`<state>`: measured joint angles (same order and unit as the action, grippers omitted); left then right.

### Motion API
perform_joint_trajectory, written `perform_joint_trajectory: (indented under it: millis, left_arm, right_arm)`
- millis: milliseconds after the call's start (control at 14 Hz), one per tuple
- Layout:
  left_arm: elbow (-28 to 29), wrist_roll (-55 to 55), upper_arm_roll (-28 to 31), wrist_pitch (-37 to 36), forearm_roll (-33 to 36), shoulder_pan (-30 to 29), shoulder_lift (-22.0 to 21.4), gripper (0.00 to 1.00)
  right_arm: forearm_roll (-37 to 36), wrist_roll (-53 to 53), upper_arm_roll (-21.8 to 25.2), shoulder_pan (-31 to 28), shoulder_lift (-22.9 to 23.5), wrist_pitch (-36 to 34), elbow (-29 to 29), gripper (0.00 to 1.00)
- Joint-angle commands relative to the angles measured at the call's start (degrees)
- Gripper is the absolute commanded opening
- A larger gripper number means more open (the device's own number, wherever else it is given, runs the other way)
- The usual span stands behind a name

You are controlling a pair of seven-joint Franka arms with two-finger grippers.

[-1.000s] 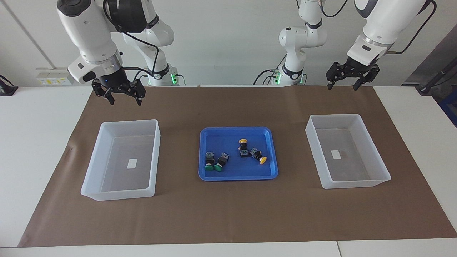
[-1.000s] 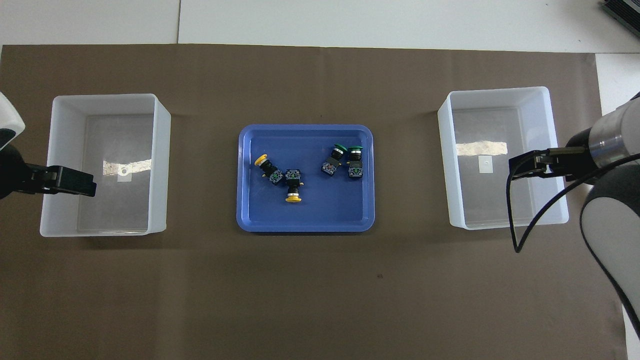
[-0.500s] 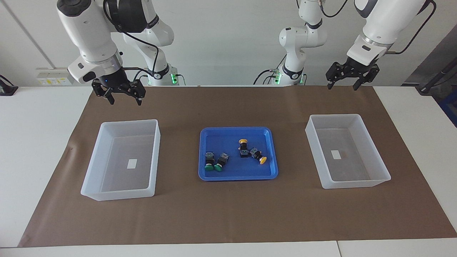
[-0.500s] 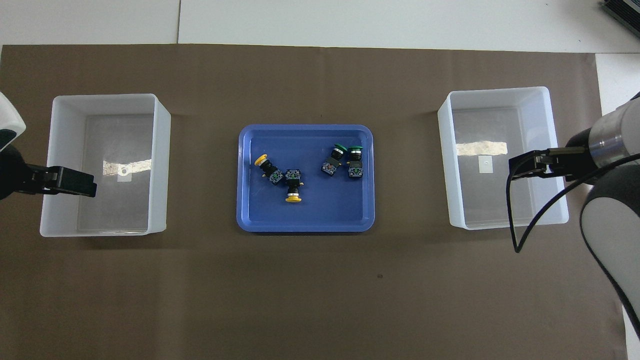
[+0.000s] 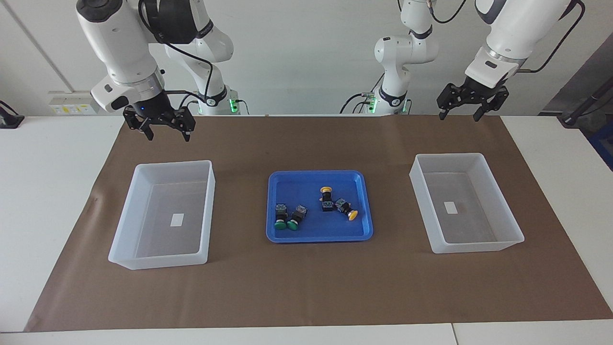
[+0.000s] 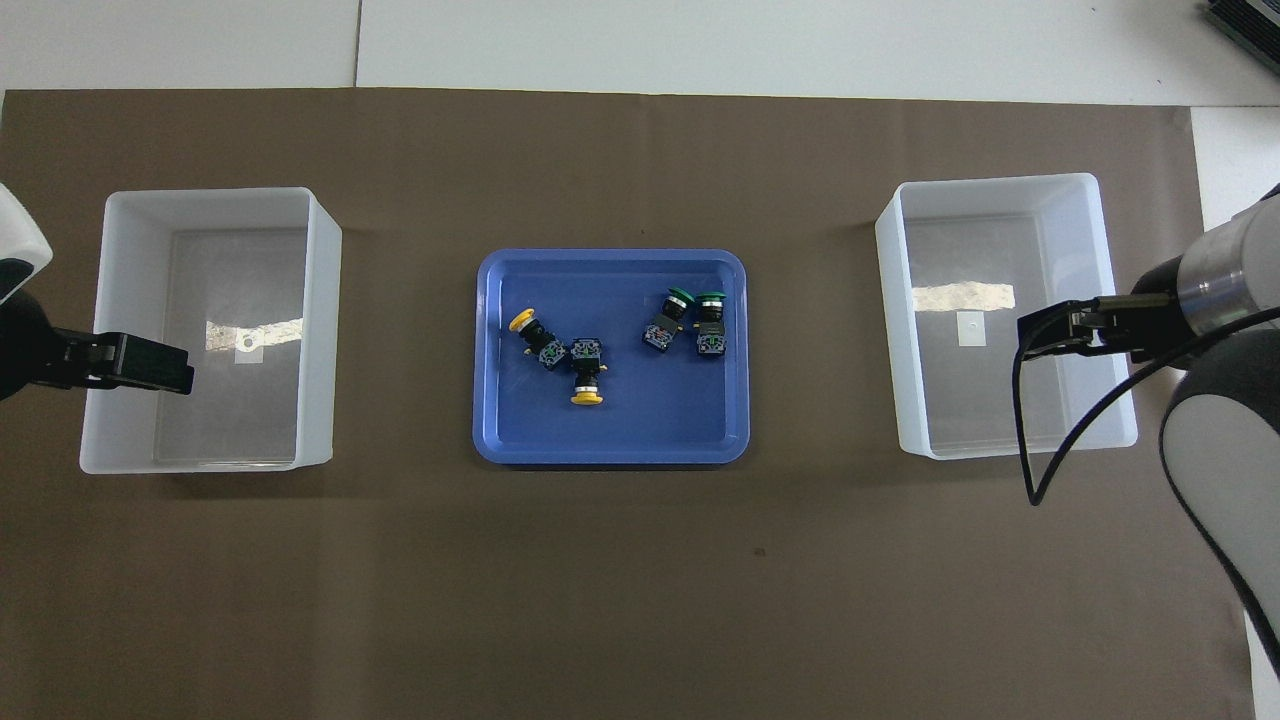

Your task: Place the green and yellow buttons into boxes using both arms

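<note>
- Plainly, the brown mat (image 5: 306, 287) lay open along its edge farthest from the robots.
- The blue tray (image 5: 319, 237) sat mid-mat between the two boxes, with bare mat on either side of it.
- All four buttons lay inside the tray: the green buttons (image 5: 286, 223) side by side toward the right arm's end, the yellow buttons (image 5: 352, 214) toward the left arm's end.
- One box (image 5: 124, 230) stood at the right arm's end, the other box (image 5: 507, 218) at the left arm's end.
- The right gripper (image 5: 165, 132) hung over the box at the right arm's end, fingers apart, holding nothing.
- The left gripper (image 5: 467, 111) hung over the box at the left arm's end, fingers apart.
- Nothing had shifted since a second before; both arms waited.
- Only a box wall stood between each gripper and the tray.
</note>
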<state>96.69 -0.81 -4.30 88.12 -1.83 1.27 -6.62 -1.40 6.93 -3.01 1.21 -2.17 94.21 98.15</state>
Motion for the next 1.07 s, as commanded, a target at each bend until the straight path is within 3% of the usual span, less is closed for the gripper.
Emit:
perform_joint_trajectory:
  millis: [0,429,643,1000]
  left_arm:
    - [2.2,0.8,0.4,1.7,-0.3,0.9,-1.7,1.00]
    - [4.3,1.0,0.4,5.4,-0.3,1.9,-2.4,1.00]
    - [4.8,1.4,0.4,8.2,-0.5,1.9,-2.3,1.00]
    - [4.9,7.1,0.4,14.6,-0.4,5.0,1.4,1.00]
  right_arm:
    - [0.5,-0.2,-0.2,-0.4,-0.3,-0.3,-0.1,1.00]
    - [0.5,0.5,-0.2,-0.7,-0.3,0.1,-0.1,1.00]
    - [0.5,4.4,-0.2,0.2,-0.4,7.3,2.5,1.00]
    - [0.3,17.9,-0.3,5.8,5.4,16.8,2.5,1.00]
